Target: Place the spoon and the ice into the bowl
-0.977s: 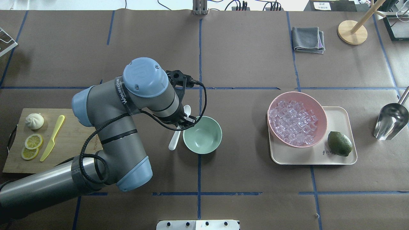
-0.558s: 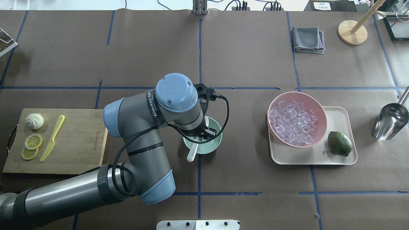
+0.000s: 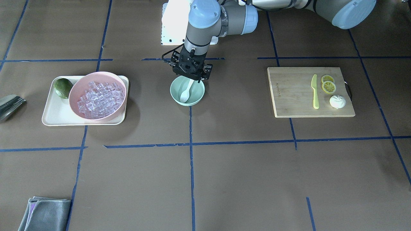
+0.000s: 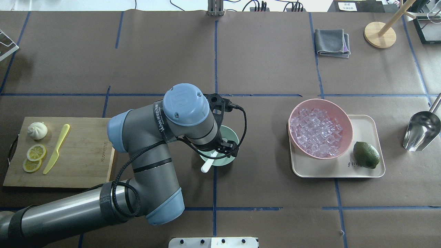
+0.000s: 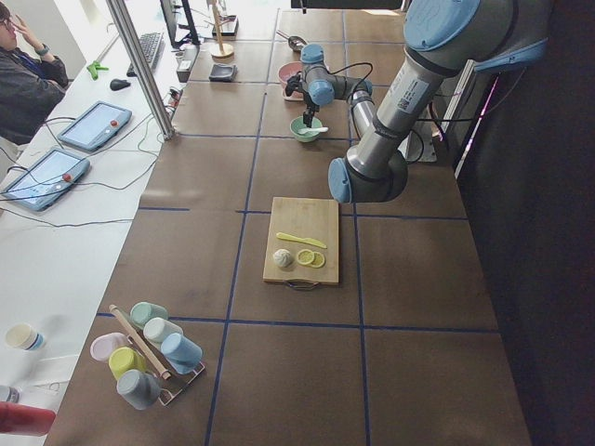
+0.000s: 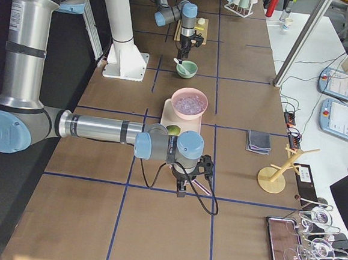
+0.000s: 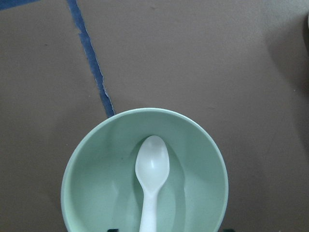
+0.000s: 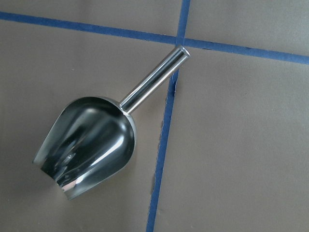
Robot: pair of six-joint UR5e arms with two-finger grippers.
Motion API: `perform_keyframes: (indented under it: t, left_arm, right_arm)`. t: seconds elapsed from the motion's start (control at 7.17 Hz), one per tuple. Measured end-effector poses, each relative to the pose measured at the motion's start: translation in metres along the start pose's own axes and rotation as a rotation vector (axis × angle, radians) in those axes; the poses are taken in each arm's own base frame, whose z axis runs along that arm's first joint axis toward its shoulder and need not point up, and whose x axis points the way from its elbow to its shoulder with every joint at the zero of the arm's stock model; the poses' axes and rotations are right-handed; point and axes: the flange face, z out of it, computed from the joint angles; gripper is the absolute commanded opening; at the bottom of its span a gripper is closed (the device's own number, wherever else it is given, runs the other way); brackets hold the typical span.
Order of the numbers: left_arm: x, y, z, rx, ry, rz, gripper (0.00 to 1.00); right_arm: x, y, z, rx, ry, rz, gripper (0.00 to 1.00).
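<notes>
The mint-green bowl (image 4: 225, 156) stands at the table's middle. The white spoon (image 7: 152, 169) lies in it, scoop down inside. Its handle (image 4: 206, 167) sticks out over the rim on the robot's side. My left gripper (image 3: 191, 74) hangs just above the bowl. In the left wrist view dark slivers of its jaws show wide apart on either side of the handle, so it looks open. The ice (image 4: 316, 132) fills the pink bowl (image 4: 341, 113). My right gripper (image 6: 180, 185) hovers over a steel scoop (image 8: 87, 145); I cannot tell whether it is open or shut.
The pink bowl and an avocado (image 4: 366, 155) sit on a cream tray (image 4: 367, 124). The steel scoop also shows in the overhead view (image 4: 421, 131), right of the tray. A cutting board (image 4: 86, 151) holds a yellow-green knife (image 4: 57, 148), lemon slices and a bun. A grey cloth (image 4: 332, 42) lies at the far right.
My left arm has swung right, carrying the spoon from beside the bowl's left rim to over the bowl. The spoon now rests inside the bowl.
</notes>
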Motion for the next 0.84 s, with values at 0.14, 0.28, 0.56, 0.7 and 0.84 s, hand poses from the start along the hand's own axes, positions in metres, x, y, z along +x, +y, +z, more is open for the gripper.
perform_keyframes:
  t: [0.14, 0.28, 0.56, 0.7, 0.84]
  left_arm:
    - [-0.021, 0.008, -0.015, -0.026, -0.017, -0.006, 1.0]
    - [-0.053, 0.014, -0.039, -0.036, -0.049, 0.007, 1.0]
    - [-0.13, 0.027, -0.084, -0.021, -0.113, 0.041, 1.0]
    - [-0.178, 0.033, -0.104, -0.009, -0.143, 0.006, 1.0]
    - [-0.226, 0.033, -0.123, -0.008, -0.161, -0.045, 1.0]
  right_arm:
    - [-0.003, -0.001, 0.002, -0.004, 0.0, -0.01, 1.0]
    - [-0.006, -0.003, 0.003, 0.0, 0.0, -0.022, 1.0]
    - [-0.012, -0.008, 0.0, 0.018, 0.0, -0.045, 1.0]
    - [-0.017, -0.013, -0.004, 0.038, 0.0, -0.065, 1.0]
    - [-0.022, -0.018, -0.007, 0.051, -0.003, -0.081, 1.0]
